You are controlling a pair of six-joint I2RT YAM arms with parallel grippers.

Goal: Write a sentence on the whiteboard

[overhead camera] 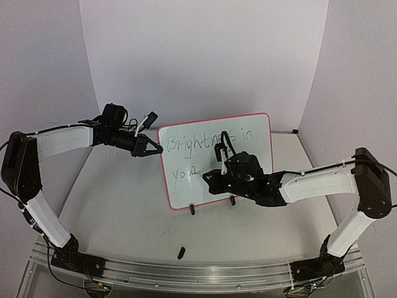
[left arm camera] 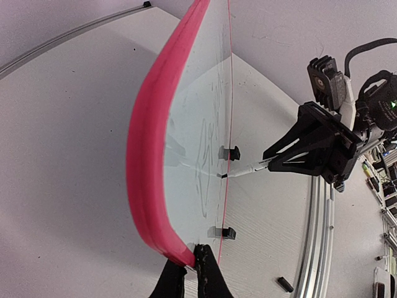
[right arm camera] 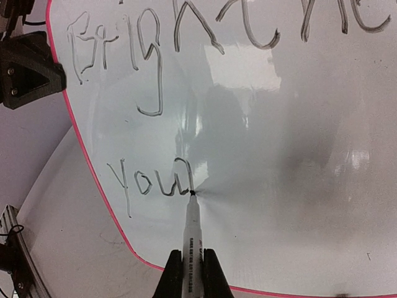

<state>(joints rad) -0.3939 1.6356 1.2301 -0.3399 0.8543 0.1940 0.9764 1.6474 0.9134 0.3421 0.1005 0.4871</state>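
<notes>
The whiteboard [overhead camera: 248,133] stands upright on two black clip feet, its frame red-pink. My left gripper [overhead camera: 151,149] is shut on its upper left edge; in the left wrist view the gripper [left arm camera: 192,268] pinches the red frame [left arm camera: 147,155]. The sentence [right arm camera: 161,49] reads "Brightness in" on top, with "you" and a started letter [right arm camera: 149,183] below. My right gripper [right arm camera: 192,273] is shut on a slim white marker [right arm camera: 192,233]. Its black tip touches the whiteboard [right arm camera: 298,167] at the end of the lower line. From above, the right gripper [overhead camera: 214,180] hides part of the writing.
A small black marker cap [overhead camera: 182,252] lies on the table near the front rail [overhead camera: 198,273]. In the left wrist view the right arm's gripper [left arm camera: 310,146] and cables stand before the board. White flat walls close in the back.
</notes>
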